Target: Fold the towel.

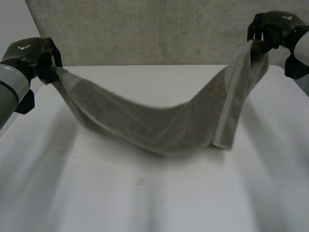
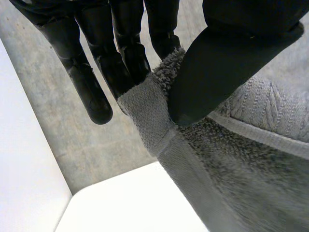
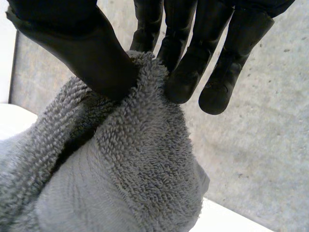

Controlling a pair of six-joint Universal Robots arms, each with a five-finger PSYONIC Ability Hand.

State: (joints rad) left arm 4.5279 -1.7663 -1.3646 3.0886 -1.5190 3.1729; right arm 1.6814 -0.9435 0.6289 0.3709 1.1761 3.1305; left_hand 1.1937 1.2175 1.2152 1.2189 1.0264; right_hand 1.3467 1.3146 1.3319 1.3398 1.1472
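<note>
Grey towel [image 1: 159, 126] hangs slung across mid-frame, its middle sagging low toward the white table [image 1: 145, 198]. Left hand [image 1: 35, 57], upper left, pinches one end between thumb and fingers. Right hand [image 1: 271, 30], upper right, pinches the other end, higher.

The two raised corners of the towel [image 1: 159, 125] are hidden inside the pinches of the left hand [image 1: 34, 54] and right hand [image 1: 273, 30]. Whether its sagging middle touches the table [image 1: 145, 198] cannot be told. The head view's sides cut off the left arm [image 1: 9, 92] and right arm [image 1: 301, 48].
</note>
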